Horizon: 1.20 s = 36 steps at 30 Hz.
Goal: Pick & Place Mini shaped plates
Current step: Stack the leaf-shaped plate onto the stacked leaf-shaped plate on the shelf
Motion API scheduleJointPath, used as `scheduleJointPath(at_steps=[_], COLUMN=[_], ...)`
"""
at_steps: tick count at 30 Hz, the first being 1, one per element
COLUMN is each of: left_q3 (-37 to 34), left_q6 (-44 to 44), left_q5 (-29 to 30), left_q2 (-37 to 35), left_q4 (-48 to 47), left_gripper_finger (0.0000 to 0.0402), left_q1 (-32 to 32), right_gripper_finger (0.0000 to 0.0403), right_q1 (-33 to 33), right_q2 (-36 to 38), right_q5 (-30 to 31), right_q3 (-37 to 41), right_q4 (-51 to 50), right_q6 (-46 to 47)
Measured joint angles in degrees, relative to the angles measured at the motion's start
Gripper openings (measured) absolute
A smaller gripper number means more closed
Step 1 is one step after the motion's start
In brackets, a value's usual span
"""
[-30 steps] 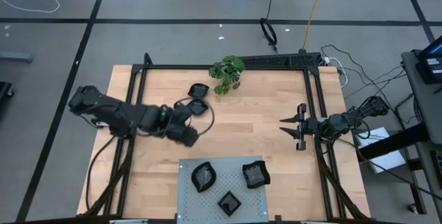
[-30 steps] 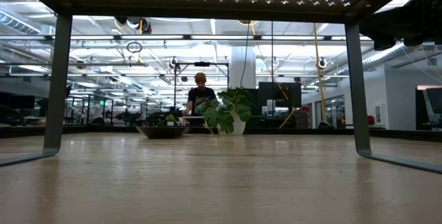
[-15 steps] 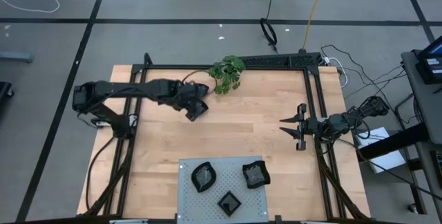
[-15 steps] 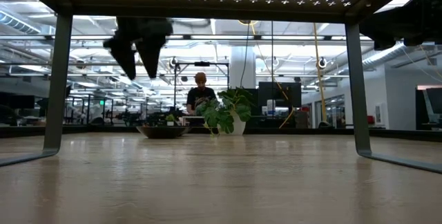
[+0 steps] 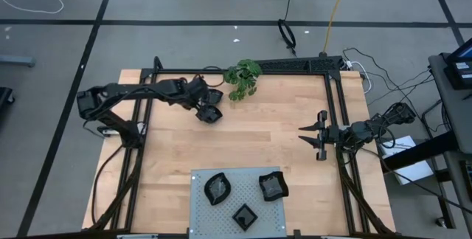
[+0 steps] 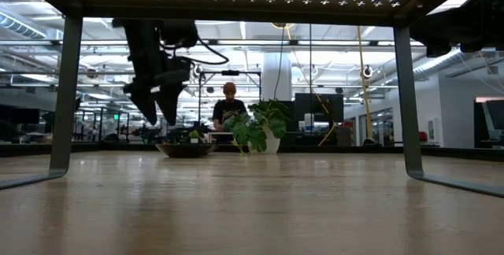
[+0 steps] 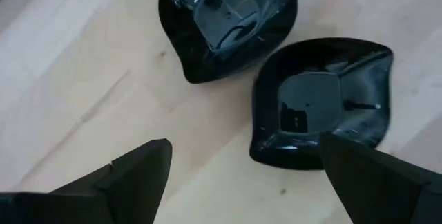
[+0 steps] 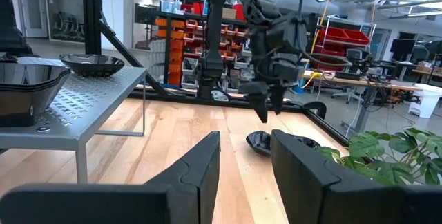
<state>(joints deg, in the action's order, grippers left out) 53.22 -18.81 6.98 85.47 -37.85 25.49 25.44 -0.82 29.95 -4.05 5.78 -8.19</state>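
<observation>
Black and glossy, 2 mini shaped plates (image 7: 228, 16) (image 7: 321, 103) lie side by side, touching or nearly so, on the wooden desk (image 5: 280, 136) near its far edge, just beside the green plant (image 5: 243, 77). 3 more plates (image 5: 217, 187) (image 5: 273, 186) (image 5: 244, 215) sit on the grey perforated panel (image 5: 200, 217) at the near edge. The left gripper (image 5: 209, 106) hovers over the far pair with its fingers spread wide and nothing between them. This looks like the approach before a pick; the next move calls for descending so the fingers straddle 1 rim, then closing. The right gripper (image 5: 313, 136) waits near the right edge, fingers narrowly parted and empty.
</observation>
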Motion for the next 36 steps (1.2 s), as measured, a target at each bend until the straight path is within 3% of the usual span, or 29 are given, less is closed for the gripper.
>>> scheduleJointPath(at_steps=[7,14,36], left_q3=[-3.7,-3.8,-3.8], left_q6=[2.6,2.4,2.6], left_q5=[-5.1,-6.7,-5.5], left_q2=[2.1,7.4,9.2], left_q4=[8.9,11.5,13.7], left_gripper_finger=[0.0365,0.0347,0.0110], left_q1=[3.2,3.2,3.4], right_gripper_finger=[0.0118,0.0118,0.0118], right_q1=[0.0,0.0,0.0], right_q2=[0.0,0.0,0.0], right_q5=[0.0,0.0,0.0], right_q3=[0.0,0.0,0.0], right_q4=[0.0,0.0,0.0], right_q6=[0.0,0.0,0.0])
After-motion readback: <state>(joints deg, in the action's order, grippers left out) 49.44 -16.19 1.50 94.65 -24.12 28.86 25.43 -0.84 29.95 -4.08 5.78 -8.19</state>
